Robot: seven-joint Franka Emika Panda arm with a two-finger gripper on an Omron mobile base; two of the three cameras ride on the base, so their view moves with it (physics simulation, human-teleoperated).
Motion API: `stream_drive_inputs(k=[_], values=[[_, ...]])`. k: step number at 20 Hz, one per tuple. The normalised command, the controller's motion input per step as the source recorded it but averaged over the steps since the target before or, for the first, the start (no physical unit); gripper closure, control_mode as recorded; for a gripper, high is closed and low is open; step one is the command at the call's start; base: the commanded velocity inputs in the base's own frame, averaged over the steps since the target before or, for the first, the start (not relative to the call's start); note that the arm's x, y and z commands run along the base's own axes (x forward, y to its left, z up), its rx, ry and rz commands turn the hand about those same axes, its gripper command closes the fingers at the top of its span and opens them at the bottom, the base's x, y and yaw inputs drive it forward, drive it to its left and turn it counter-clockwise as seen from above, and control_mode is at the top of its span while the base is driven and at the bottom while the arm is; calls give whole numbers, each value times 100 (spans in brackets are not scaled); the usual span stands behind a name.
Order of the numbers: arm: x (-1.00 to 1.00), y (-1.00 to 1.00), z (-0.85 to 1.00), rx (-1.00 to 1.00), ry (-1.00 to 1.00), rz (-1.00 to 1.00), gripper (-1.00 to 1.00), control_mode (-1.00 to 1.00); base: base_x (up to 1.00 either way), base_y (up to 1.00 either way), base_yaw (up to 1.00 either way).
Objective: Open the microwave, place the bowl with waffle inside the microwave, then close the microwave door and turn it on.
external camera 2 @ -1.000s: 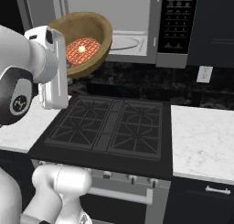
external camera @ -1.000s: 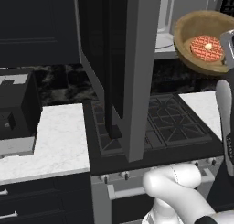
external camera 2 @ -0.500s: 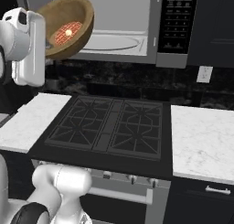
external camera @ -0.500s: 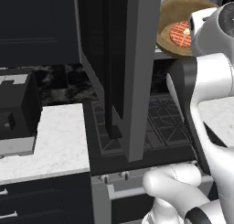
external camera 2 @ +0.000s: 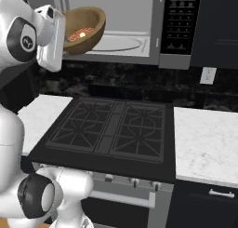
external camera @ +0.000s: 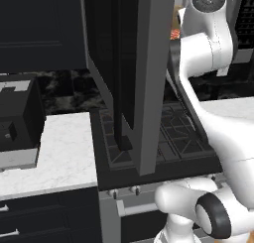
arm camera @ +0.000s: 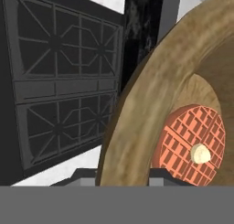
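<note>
Wooden and tan, the bowl [external camera 2: 83, 29] hung in the air at the left end of the microwave [external camera 2: 139, 27] opening, tilted with its hollow facing the right base camera. Its rim sat above the light grey cavity floor, just in front of it. The waffle [external camera 2: 80, 34] lay inside the bowl; in the hand view the waffle [arm camera: 192, 145] showed a red grid with a pale centre. The tool's white hand [external camera 2: 51, 36] met the bowl at its left rim; the fingers were hidden, so whether they pinched the rim could not be told. The door [external camera: 131, 73] stood swung wide open over the stove [external camera 2: 111, 129], its dark handle bar facing left. White marble worktop [external camera 2: 204, 143] flanked the stove.
</note>
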Motion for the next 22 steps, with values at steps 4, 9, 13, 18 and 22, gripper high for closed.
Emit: stream_drive_inputs(k=[4,9,13,18,22], values=[[100,0,0,12,11,0,100,-100,0,0,0],[100,0,-1,12,1,1,100,-100,0,0,0],[100,0,-6,14,0,1,100,-100,0,0,0],[100,0,-16,14,0,0,100,-100,0,0,0],[98,0,-21,11,0,0,100,-100,0,0,0]])
